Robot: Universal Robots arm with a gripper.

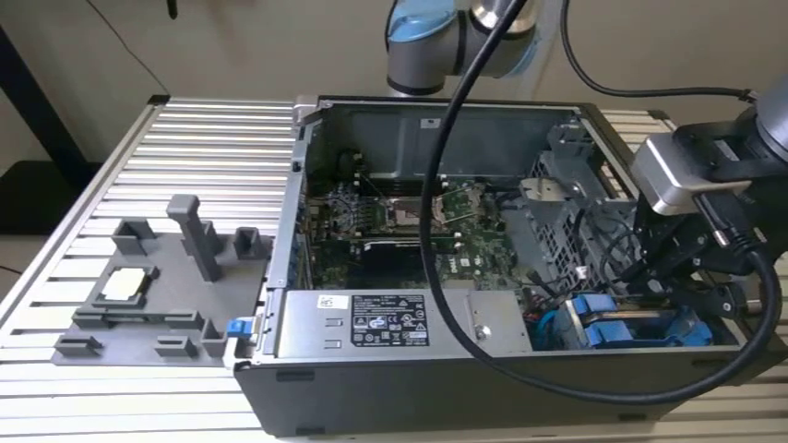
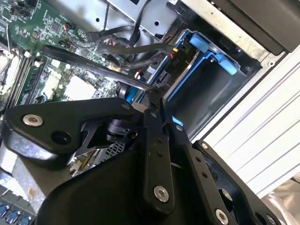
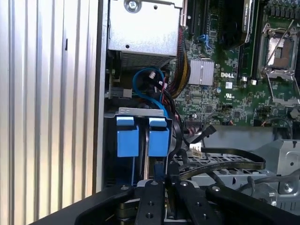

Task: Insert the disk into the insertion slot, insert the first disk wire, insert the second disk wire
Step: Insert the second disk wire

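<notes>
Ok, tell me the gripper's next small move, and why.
Probably a short, slow advance toward the drive cage: in the first wrist view the gripper sits close to the two blue caddy tabs, with black cables right alongside that could snag.

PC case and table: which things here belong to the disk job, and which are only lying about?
Job in hand:
- slot with blue rails
- blue cable next to the drive cage, probably a disk wire
- end effector, close to the slot

Lying about:
- grey fixture on the table
- power-supply box
- motherboard
</notes>
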